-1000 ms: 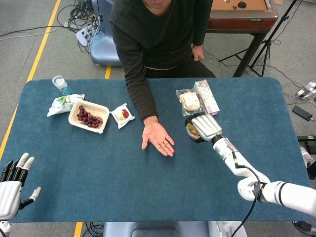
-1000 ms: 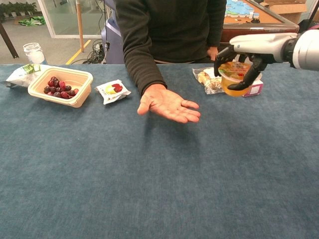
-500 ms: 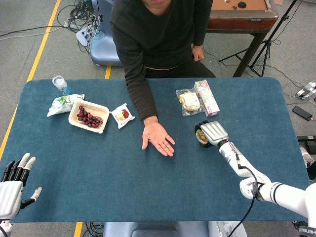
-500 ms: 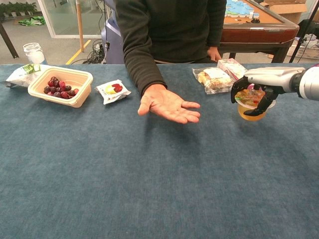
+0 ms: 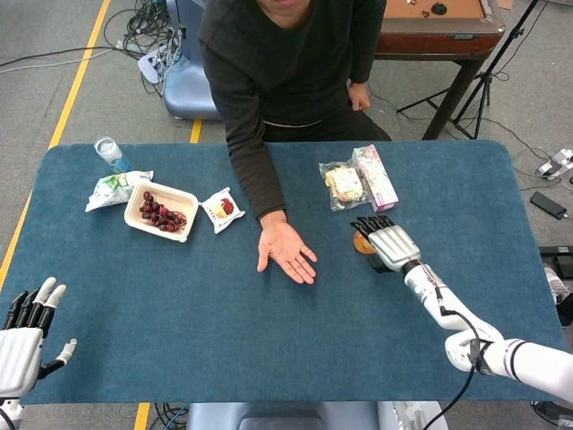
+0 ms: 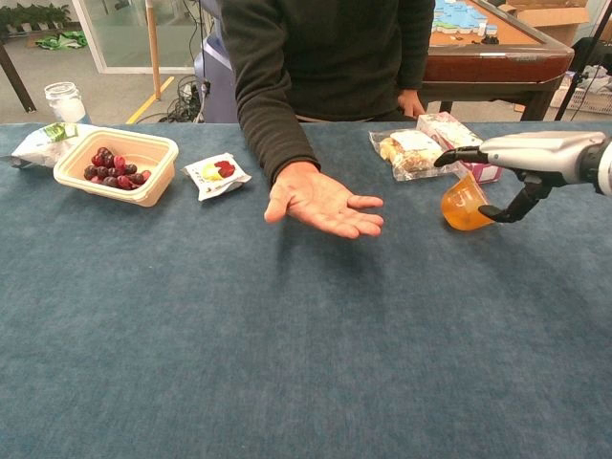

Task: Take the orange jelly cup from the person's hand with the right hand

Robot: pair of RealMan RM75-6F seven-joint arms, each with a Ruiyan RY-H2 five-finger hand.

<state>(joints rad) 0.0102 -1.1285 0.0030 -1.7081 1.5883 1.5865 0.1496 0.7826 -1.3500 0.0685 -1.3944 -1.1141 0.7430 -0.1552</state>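
While our right hand (image 6: 512,167) is spreading its fingers over the tilted orange jelly cup (image 6: 465,204), we cannot tell if we are gripping it.

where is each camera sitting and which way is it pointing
Head view: high above the robot's side of the table, looking down; both hands show, left hand and right hand.
Chest view: low at the table edge, facing the person across it; only the right hand shows.
Shared: the jelly cup, the person's open palm, the grapes.
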